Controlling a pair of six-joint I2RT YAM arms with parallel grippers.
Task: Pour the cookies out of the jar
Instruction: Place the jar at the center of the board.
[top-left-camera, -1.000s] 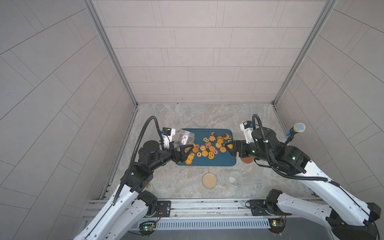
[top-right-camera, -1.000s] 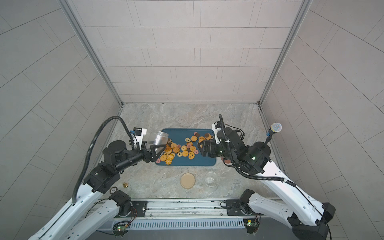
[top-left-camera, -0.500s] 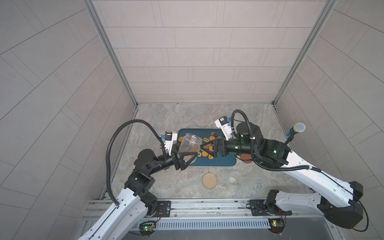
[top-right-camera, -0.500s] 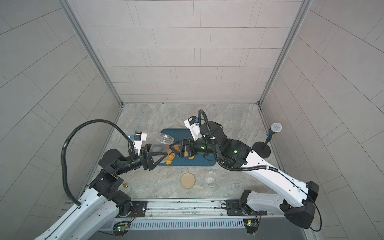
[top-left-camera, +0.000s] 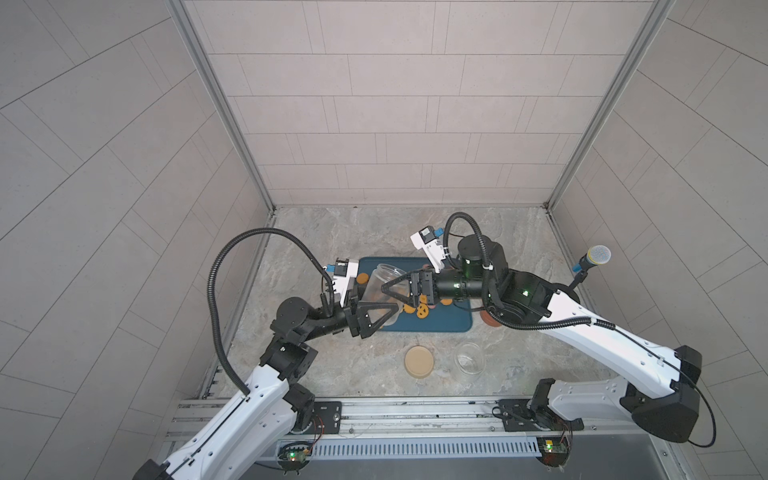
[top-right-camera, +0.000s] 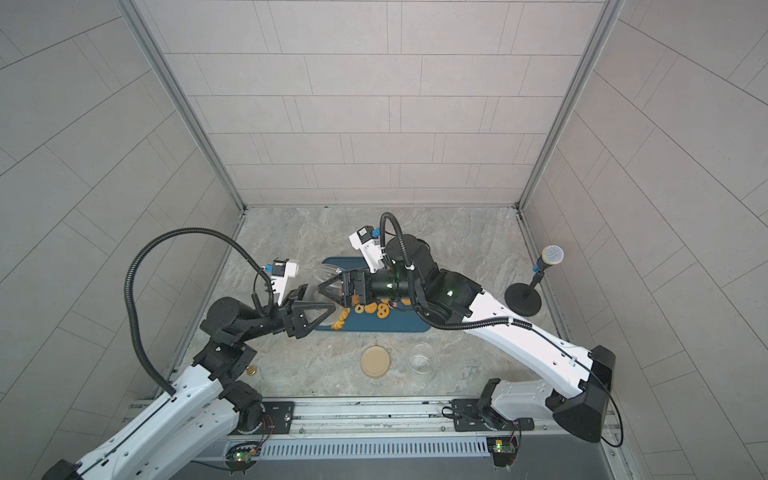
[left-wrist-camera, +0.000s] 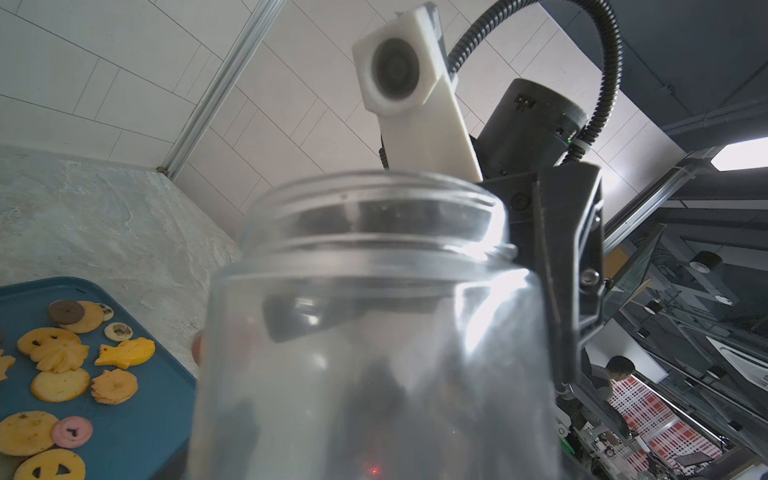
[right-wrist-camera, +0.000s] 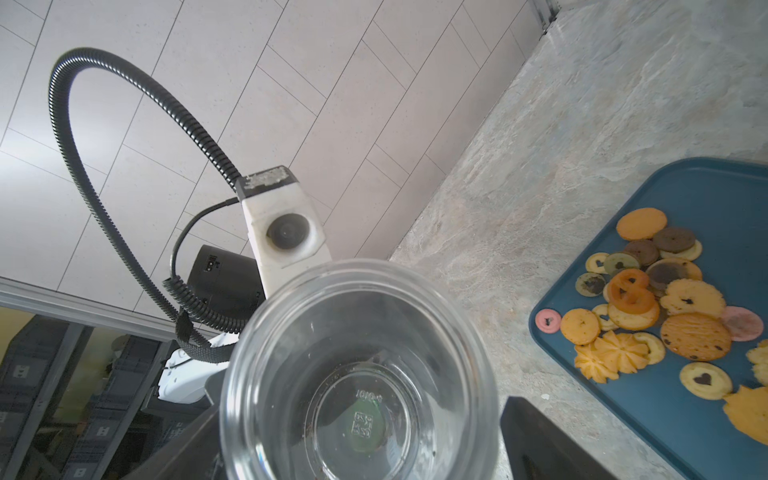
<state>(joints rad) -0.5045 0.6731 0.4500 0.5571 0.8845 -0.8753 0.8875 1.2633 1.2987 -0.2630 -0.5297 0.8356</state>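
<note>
- Nearest the rail, a tan lid (top-left-camera: 419, 361) and a small clear glass (top-left-camera: 470, 357) stood apart on the marble-patterned tabletop (top-left-camera: 332, 365).
- The left pincer (top-left-camera: 380, 302) was clamped on the clear jar (top-left-camera: 382, 276), which was held tilted above the left end of the blue tray (top-left-camera: 451, 326). Its far finger was hidden behind the plastic.
- The right pincer (top-left-camera: 387, 287) was spread wide, astride the jar's mouth. In the right wrist view one of its fingers (right-wrist-camera: 540, 440) stood just beside the rim, and whether it touched could not be made out.
- Through the mouth, that view showed the jar's (right-wrist-camera: 357, 374) moulded base and a few dark specks.
- The cookies (right-wrist-camera: 665, 311) lay heaped on the tray. In both top views the right arm covered most of them, and both wrist views cut the tray off at the frame edge.
- A red-brown disc (top-left-camera: 486, 323) just beside the tray's right edge was half hidden under the right arm and could not be identified.
- A microphone (top-right-camera: 552, 254) on a round black stand stood near the right wall.
- Pale tiled walls (top-left-camera: 395, 124) with metal corner posts closed in the tabletop on three sides.
</note>
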